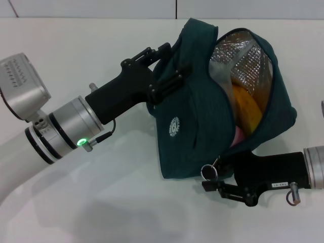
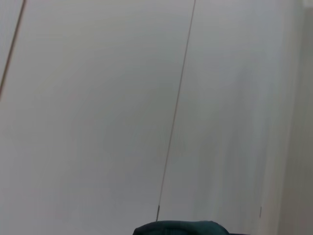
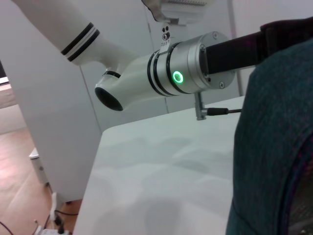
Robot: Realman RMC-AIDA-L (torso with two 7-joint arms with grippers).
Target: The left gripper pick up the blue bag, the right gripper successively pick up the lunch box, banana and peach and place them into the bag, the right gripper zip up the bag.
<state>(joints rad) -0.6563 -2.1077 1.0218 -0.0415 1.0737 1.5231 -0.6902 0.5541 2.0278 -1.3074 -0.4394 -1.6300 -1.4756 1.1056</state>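
Observation:
The blue bag (image 1: 192, 131) stands on the table, its mouth open to the right and showing silver foil lining. My left gripper (image 1: 169, 71) is part open at the bag's upper left edge. Inside the bag I see the yellow-orange banana (image 1: 248, 109) and, below it, a bit of the pink peach (image 1: 237, 135). I cannot make out the lunch box. My right gripper (image 1: 212, 179) is at the bag's lower corner, right by the metal ring zipper pull (image 1: 208, 171); its upper side is hidden behind the bag. The bag also shows in the right wrist view (image 3: 276, 147).
The white table (image 1: 101, 202) lies under both arms. The left arm's silver section with its green light (image 1: 81, 142) reaches in from the left and also shows in the right wrist view (image 3: 188, 73). The left wrist view shows a wall and the bag's top (image 2: 181, 228).

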